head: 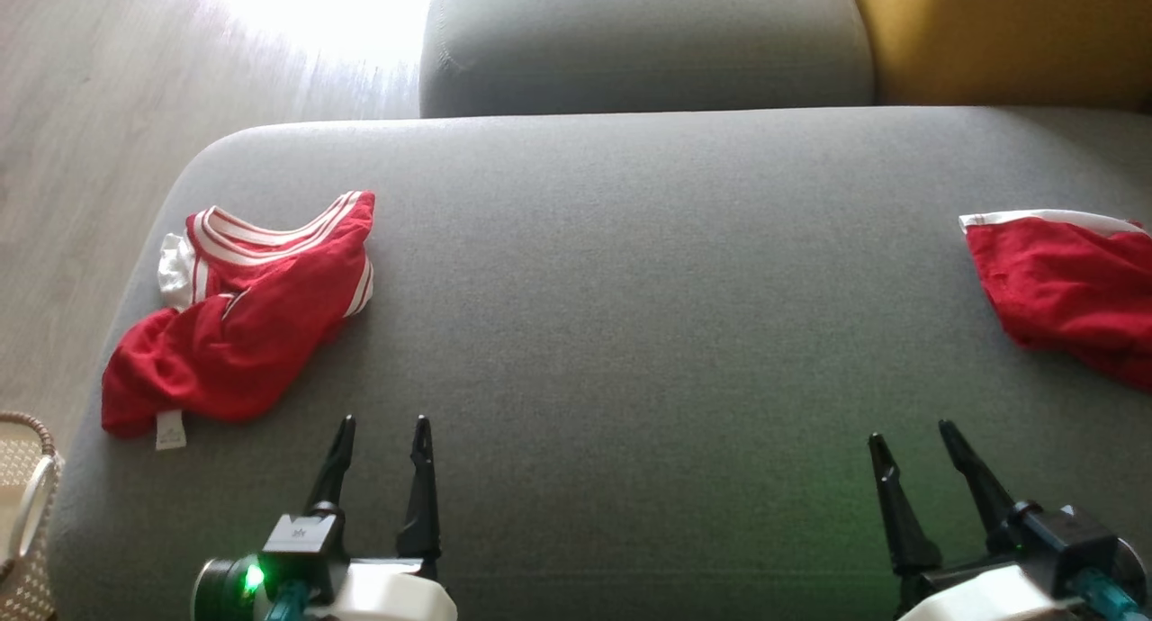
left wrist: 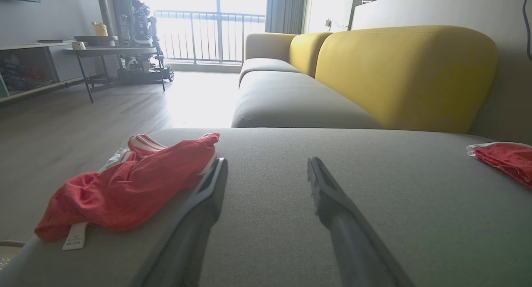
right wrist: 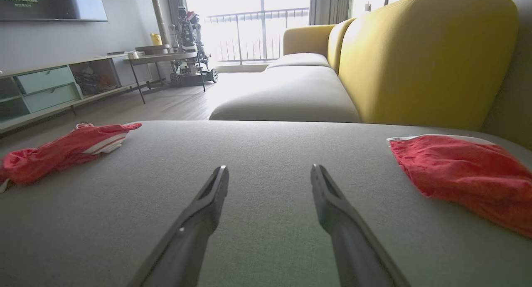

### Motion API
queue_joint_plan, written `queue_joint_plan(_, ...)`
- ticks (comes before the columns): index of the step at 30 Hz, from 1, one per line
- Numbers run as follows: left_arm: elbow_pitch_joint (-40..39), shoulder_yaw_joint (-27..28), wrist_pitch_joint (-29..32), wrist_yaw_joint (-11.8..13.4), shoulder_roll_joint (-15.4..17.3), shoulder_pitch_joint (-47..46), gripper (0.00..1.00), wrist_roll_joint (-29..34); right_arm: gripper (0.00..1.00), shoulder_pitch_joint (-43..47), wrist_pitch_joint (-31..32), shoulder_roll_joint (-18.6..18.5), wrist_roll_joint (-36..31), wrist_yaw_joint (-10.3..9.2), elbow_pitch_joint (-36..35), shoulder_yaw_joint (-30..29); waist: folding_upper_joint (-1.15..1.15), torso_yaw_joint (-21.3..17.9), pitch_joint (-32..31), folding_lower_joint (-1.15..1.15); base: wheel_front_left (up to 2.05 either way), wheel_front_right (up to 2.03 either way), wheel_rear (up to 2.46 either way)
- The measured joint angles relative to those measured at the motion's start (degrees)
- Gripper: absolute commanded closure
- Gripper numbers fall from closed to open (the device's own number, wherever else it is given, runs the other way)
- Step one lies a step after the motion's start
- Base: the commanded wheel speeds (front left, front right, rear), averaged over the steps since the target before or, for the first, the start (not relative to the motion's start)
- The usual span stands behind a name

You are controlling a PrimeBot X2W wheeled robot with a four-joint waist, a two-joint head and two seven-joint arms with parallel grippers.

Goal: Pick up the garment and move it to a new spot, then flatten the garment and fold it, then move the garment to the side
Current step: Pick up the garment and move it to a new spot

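Observation:
A crumpled red garment (head: 243, 319) with white stripes and a white label lies at the left end of the grey sofa seat (head: 630, 288). It also shows in the left wrist view (left wrist: 133, 183) and the right wrist view (right wrist: 66, 147). My left gripper (head: 382, 427) hovers open just to the garment's right, nothing between its fingers. A second red garment (head: 1066, 288) with a white edge lies flatter at the right end (right wrist: 461, 174) (left wrist: 505, 158). My right gripper (head: 913, 441) stands open to its lower left, empty. In the wrist views both pairs of fingers (left wrist: 208, 195) (right wrist: 208, 195) spread wide over bare cushion.
A woven basket (head: 22, 504) sits on the wooden floor (head: 81, 135) at the seat's left edge. Another grey cushion (head: 643, 40) and a yellow backrest (head: 1008, 36) lie beyond. A low table (left wrist: 112, 52), a shelf unit (right wrist: 54, 87) and a parked robot (left wrist: 141, 33) stand across the room.

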Motion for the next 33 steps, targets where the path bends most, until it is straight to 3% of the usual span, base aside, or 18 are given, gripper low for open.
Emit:
queue_joint_plan(7,-0.2,-0.2,0.0,0.6,0.0,-0.3,0.00,-0.5,0.00,0.2,0.0,0.0,0.3,0.00,0.0,0.9,0.00,3.1,0.4,0.00,0.00,0.00,0.00)
queue_joint_plan(24,-1.3,-0.2,0.0,1.5,0.0,-0.3,0.00,-1.1,0.00,0.9,0.0,0.0,1.0,0.00,0.0,2.1,0.00,16.1,0.9,0.00,0.00,0.00,0.00)
queue_joint_plan(33,-2.4,-0.2,0.0,2.5,0.0,-0.3,0.00,-2.2,0.00,0.9,0.0,0.0,0.4,0.00,-0.1,2.1,0.00,18.0,2.5,0.00,0.00,0.00,0.00)
